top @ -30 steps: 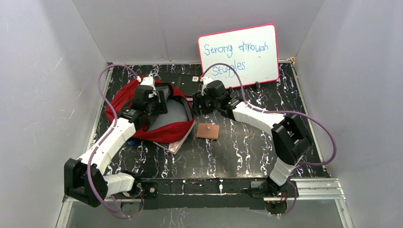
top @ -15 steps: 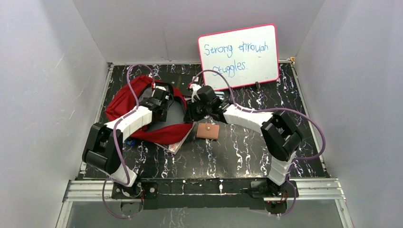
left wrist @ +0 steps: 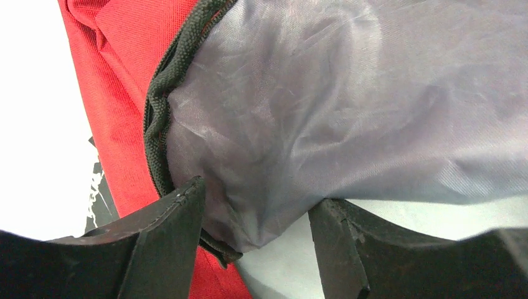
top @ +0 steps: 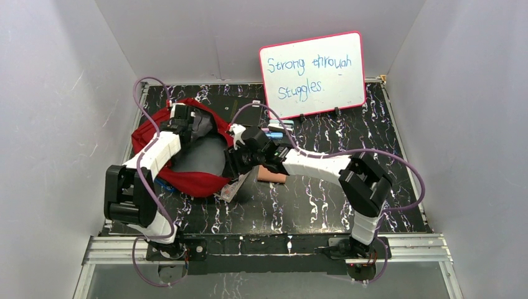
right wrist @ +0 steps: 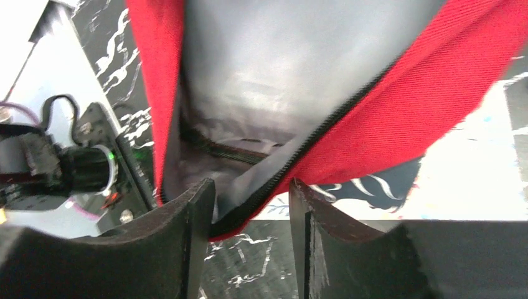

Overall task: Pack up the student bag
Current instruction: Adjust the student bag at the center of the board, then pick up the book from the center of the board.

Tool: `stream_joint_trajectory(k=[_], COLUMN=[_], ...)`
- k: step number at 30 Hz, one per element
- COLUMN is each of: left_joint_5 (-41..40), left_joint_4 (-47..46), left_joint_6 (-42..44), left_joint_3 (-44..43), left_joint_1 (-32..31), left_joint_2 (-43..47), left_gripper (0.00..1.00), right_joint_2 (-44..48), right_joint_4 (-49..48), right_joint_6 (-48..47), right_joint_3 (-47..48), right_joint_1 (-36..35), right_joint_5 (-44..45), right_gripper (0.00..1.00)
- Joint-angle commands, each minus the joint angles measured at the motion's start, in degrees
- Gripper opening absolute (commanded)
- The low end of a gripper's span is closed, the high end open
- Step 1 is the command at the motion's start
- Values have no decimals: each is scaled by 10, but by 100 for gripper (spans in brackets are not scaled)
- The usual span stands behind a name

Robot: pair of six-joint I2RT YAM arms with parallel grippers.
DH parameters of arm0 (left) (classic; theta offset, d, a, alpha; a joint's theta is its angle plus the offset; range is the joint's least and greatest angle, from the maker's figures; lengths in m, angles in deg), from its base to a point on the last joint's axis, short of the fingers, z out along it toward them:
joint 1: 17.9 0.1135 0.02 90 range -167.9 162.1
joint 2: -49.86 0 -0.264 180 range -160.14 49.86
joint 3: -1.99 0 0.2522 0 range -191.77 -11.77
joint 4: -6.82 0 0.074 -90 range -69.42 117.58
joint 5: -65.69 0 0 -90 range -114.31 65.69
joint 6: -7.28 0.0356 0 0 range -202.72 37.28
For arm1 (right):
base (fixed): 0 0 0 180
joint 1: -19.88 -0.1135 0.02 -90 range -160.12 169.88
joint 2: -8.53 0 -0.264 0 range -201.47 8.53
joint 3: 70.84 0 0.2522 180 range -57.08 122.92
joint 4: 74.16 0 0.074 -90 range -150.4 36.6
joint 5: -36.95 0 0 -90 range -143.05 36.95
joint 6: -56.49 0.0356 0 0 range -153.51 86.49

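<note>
Straddles with open left claw (left wrist: 255,199) a bunched fold of grey lining and black rim at the 12 o'clock side of the bag (top: 187,182), both fingers pressed into the cloth. Straddles with right claw (right wrist: 250,187) the zip edge at the bag's 3 o'clock side; cannot tell whether clamped or loose there. Lies at 10 o'clock on the table (top: 324,205), mouth gaping, grey inside showing. Shows a tan wallet (top: 274,177) just beyond the right claw, whiteboard (top: 313,73) at 1 o'clock.
</note>
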Motion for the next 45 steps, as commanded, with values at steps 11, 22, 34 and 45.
stream_joint_trajectory(k=[11,22,34,45], left_joint_5=[110,325,395,487], left_joint_4=[18,-137,-169,-142], left_joint_6=[-57,-93,-75,-43], left_joint_3=[-50,-179,-396,-529], left_joint_1=[-3,-2,41,70], left_joint_2=[229,43,-275,-433], left_gripper=[62,64,66,69], right_joint_2=[99,-40,-179,-269], right_joint_4=[81,90,56,95], right_joint_6=[-37,7,33,54], right_joint_3=[26,159,271,364], right_joint_1=[121,191,205,218], right_joint_5=[268,197,214,256], right_gripper=[68,71,70,70])
